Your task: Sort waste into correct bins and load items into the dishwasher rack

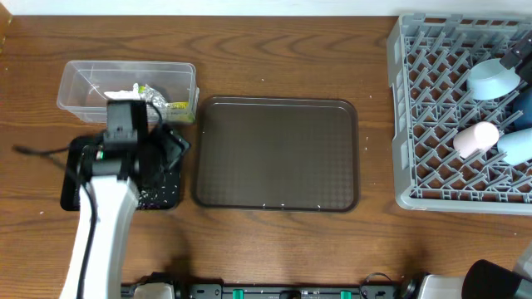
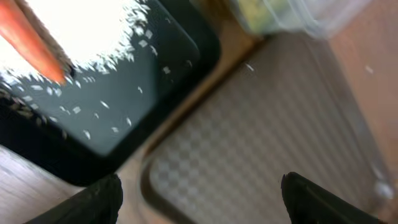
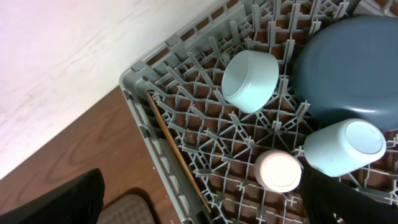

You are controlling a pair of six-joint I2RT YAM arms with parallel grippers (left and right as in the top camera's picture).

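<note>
My left gripper [image 2: 211, 205] is open and empty, low over the near corner of the black tray [image 2: 155, 74] and the edge of the brown serving tray; it also shows in the overhead view [image 1: 170, 146]. The black tray holds the orange carrot [image 2: 34, 40] and scattered rice grains [image 2: 118, 50]. The clear tub [image 1: 79, 83] holds the white tissue [image 1: 123, 91] and the foil wrapper [image 1: 166, 104]. My right gripper [image 3: 199, 208] is open and empty above the grey rack [image 3: 140, 109]. The rack holds the blue plate [image 3: 351, 68], the light-blue bowl [image 3: 250, 81], two cups [image 3: 280, 172] [image 3: 345, 148] and the chopsticks [image 3: 177, 155].
The large dark brown serving tray [image 1: 278, 154] lies in the middle of the table between the bins and the rack [image 1: 416, 100]. The left arm [image 1: 104, 224] reaches over the black tray [image 1: 75, 195] from the front edge.
</note>
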